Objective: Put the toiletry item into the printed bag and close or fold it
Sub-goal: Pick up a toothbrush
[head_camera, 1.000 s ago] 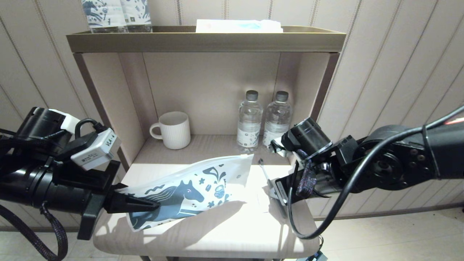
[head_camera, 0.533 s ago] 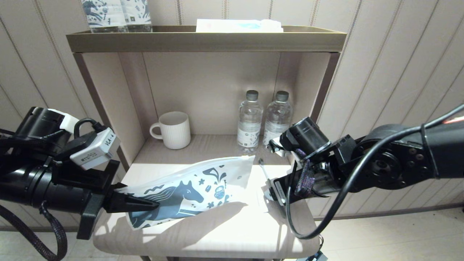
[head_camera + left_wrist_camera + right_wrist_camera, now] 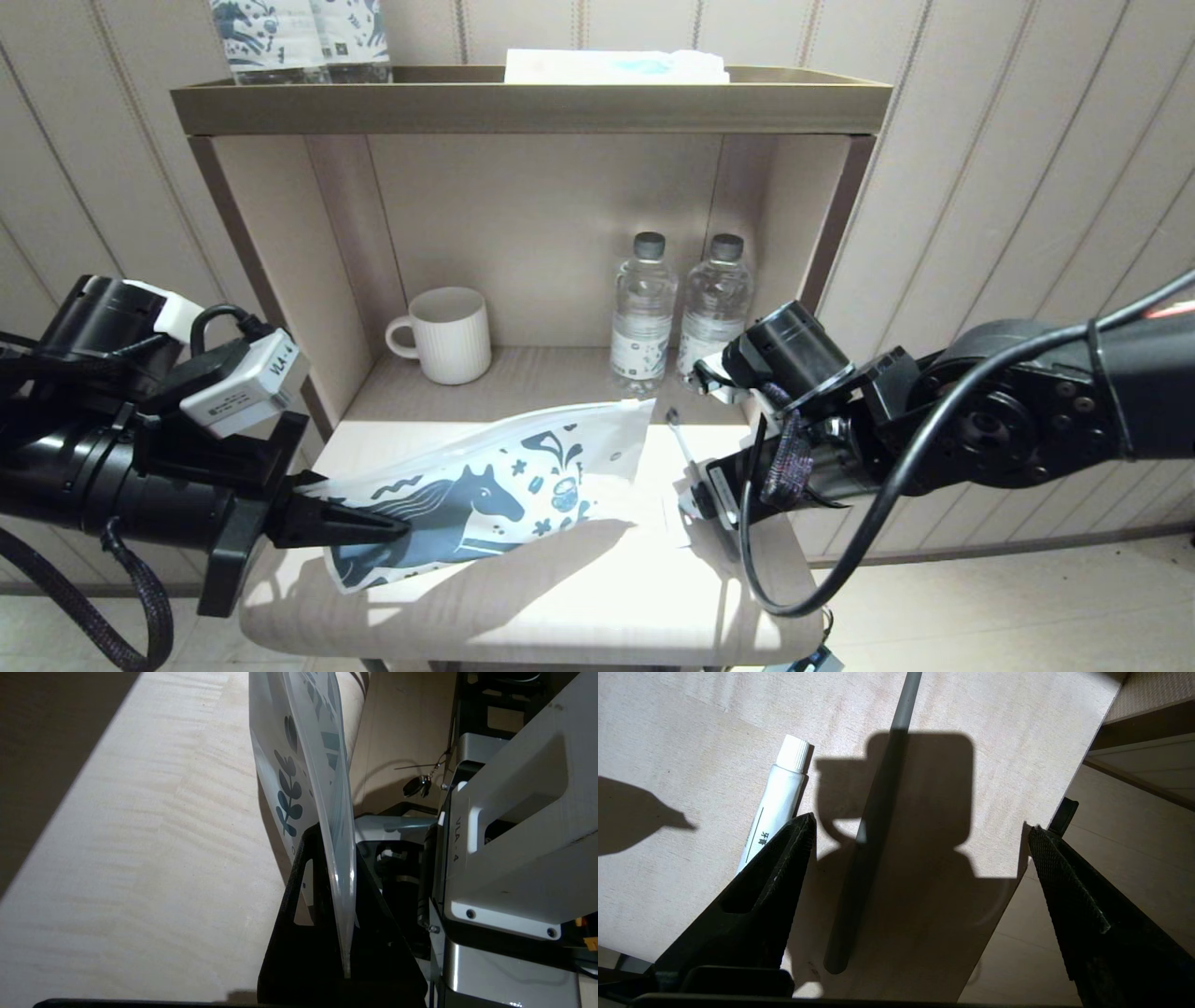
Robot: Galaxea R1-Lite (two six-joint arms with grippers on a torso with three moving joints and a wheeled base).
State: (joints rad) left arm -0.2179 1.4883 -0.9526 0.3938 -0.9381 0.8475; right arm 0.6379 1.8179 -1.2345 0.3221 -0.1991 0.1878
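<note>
The printed bag (image 3: 495,490), white with a dark blue horse, hangs tilted above the table with its far end pointing toward the shelf. My left gripper (image 3: 392,530) is shut on the bag's near lower corner; in the left wrist view the bag's edge (image 3: 322,793) runs between the shut fingertips (image 3: 306,844). The toiletry item, a slim toothbrush (image 3: 681,443), lies flat on the table to the right of the bag. My right gripper (image 3: 702,495) hovers open over its handle (image 3: 873,826), which lies between the spread fingers without touching either.
A small white toothpaste tube (image 3: 777,795) lies beside the toothbrush. In the shelf niche stand a white mug (image 3: 448,334) and two water bottles (image 3: 642,313). The top shelf (image 3: 523,107) carries printed bottles and a flat packet (image 3: 616,65). The table's right edge (image 3: 1064,812) is close by.
My right gripper has opened wider and stayed in place over the toothbrush. The left gripper and the bag have stayed still.
</note>
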